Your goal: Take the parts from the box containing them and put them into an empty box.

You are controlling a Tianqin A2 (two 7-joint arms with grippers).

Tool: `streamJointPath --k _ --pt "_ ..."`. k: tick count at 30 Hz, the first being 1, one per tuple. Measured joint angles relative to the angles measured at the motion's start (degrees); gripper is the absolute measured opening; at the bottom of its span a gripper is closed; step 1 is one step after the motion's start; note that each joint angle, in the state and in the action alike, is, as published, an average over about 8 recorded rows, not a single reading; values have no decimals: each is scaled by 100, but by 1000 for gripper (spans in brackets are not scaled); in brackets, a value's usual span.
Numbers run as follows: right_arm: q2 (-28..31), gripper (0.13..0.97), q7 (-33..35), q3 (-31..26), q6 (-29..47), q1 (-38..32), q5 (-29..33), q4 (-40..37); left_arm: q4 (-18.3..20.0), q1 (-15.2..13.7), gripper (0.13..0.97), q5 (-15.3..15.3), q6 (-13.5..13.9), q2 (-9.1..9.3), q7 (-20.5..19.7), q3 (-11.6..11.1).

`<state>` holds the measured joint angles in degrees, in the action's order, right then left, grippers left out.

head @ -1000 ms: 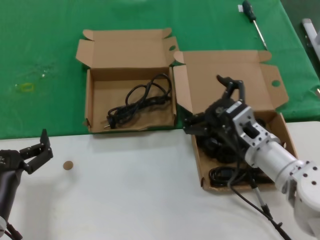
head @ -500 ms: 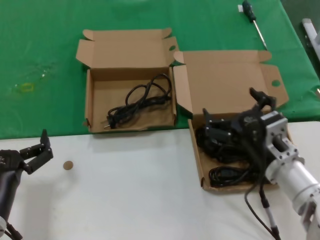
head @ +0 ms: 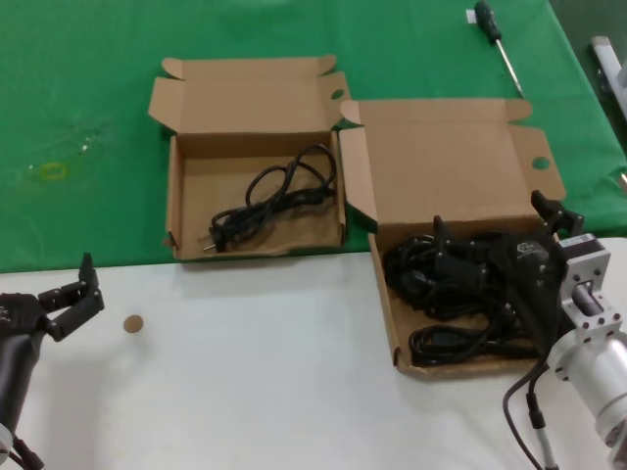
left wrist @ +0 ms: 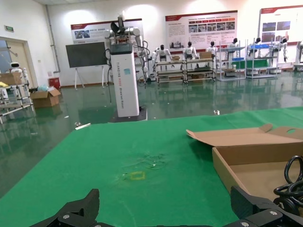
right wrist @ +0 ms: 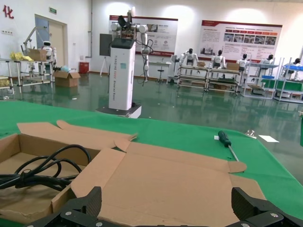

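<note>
Black cords [head: 446, 284]: heaped in wide box [head: 384, 294], coils lying crosswise.
Right claw [head: 498, 235]: spread open above them.
Left claw [head: 76, 294]: open, parked over tabletop [head: 245, 372].

You see matt brown cardboard in the wide shallow box [head: 387, 294] under the right gripper [head: 500, 230], holding dull black rubbery cords [head: 441, 284]. The gripper's fingers are matt black plastic; behind them its wrist is brushed silver metal [head: 588, 338]. Green cloth [head: 78, 98] looks slightly creased.
</note>
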<state>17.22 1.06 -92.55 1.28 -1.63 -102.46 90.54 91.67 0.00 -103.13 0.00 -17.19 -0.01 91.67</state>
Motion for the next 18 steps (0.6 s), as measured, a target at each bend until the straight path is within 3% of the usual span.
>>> streamJointPath --k 18 --pt "0 966 -2 2 -3 3 -1 2 0 0 966 0 0 0 0 1"
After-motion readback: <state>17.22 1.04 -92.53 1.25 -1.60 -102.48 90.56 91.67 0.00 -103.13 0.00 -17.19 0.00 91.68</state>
